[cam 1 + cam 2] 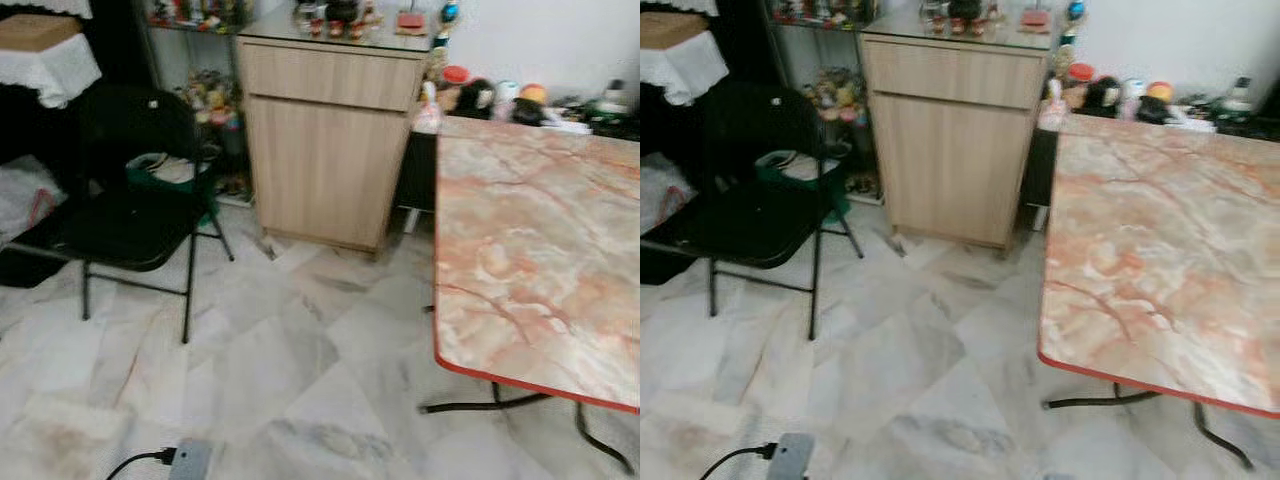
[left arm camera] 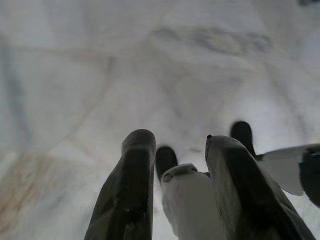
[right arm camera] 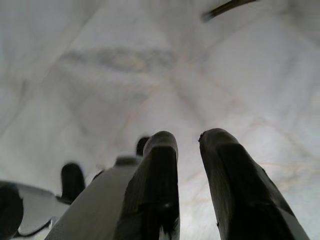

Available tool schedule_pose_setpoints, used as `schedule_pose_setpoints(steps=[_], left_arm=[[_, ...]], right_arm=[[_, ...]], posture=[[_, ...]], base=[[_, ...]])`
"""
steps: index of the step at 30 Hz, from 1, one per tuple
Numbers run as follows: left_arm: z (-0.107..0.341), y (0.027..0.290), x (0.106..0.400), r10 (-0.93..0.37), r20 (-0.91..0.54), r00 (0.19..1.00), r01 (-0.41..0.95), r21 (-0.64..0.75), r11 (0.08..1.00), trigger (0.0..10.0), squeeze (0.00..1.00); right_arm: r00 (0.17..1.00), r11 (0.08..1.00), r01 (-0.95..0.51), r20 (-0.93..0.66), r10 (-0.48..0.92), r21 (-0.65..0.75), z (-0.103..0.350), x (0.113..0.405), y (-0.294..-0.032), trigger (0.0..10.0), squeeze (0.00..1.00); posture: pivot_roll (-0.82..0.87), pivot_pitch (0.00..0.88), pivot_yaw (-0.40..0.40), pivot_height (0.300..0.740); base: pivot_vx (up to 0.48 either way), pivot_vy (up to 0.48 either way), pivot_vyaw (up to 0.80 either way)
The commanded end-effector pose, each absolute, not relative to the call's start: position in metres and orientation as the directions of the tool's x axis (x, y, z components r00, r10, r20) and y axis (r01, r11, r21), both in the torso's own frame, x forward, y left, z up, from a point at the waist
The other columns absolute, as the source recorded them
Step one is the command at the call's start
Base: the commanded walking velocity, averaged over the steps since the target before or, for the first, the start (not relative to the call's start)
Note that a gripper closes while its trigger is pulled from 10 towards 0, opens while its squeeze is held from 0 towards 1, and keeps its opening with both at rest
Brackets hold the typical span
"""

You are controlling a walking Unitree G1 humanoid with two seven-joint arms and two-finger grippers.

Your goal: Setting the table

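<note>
Fingers parted and empty on both the left gripper [image 2: 180,150] and right gripper [image 3: 189,145], hanging over the pale marble-tiled floor [image 1: 300,380]. At the head view's right stands the red-edged, pink marble-patterned table [image 1: 540,250]; a black folding chair [image 1: 130,210] sits left, a light wooden cabinet [image 1: 325,150] upper centre.

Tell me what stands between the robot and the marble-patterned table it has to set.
Nothing visible blocks the way: bare tiled floor leads to the table's near edge. The black folding chair stands off to the left, the wooden cabinet beyond.

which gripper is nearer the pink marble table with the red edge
Right. The right gripper hangs over floor with the pink marble table's black leg ahead; the left gripper hangs over tiles farther off.
</note>
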State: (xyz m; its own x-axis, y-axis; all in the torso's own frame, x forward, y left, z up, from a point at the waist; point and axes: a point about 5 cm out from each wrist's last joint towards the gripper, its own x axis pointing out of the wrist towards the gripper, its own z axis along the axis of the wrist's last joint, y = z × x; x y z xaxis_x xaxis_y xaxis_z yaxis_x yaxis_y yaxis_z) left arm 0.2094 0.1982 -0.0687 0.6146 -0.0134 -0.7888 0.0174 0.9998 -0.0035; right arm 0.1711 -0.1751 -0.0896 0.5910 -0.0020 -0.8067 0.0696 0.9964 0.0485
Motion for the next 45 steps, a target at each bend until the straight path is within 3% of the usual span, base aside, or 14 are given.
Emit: schedule_pose_setpoints(steps=[1,8,19,45], left_arm=[[-0.073,0.2014,0.2012,-0.007,-0.809,0.587,0.017,0.004,1.0,10.0,0.0],[-0.0731,0.2016,0.201,-0.007,-0.811,0.585,0.02,0.006,1.0,10.0,0.0],[-0.0734,0.202,0.2003,-0.008,-0.816,0.578,0.058,0.032,0.998,10.0,0.0],[-0.073,0.2007,0.2015,-0.004,-0.811,0.585,0.046,0.028,0.999,10.0,0.0]], right_arm=[[0.569,0.996,0.071,-0.823,0.006,0.057,-0.0935,0.1633,-0.1715,10.0,0.0],[0.573,0.996,0.068,-0.82,0.006,0.055,-0.0932,0.1636,-0.1715,10.0,0.0],[0.603,0.996,0.071,-0.797,0.005,0.06,-0.0906,0.168,-0.1712,10.0,0.0],[0.604,0.996,0.071,-0.797,0.003,0.058,-0.0903,0.1687,-0.1724,10.0,0.0]], posture=[[0.01,0.103,-0.021,0.74],[0.01,0.103,-0.021,0.74],[0.01,0.104,-0.02,0.74],[0.01,0.102,-0.025,0.74]], base=[[0.0,0.0,-0.77],[0.0,0.0,-0.75],[0.0,0.0,0.0],[0.0,-0.47,0.0]])
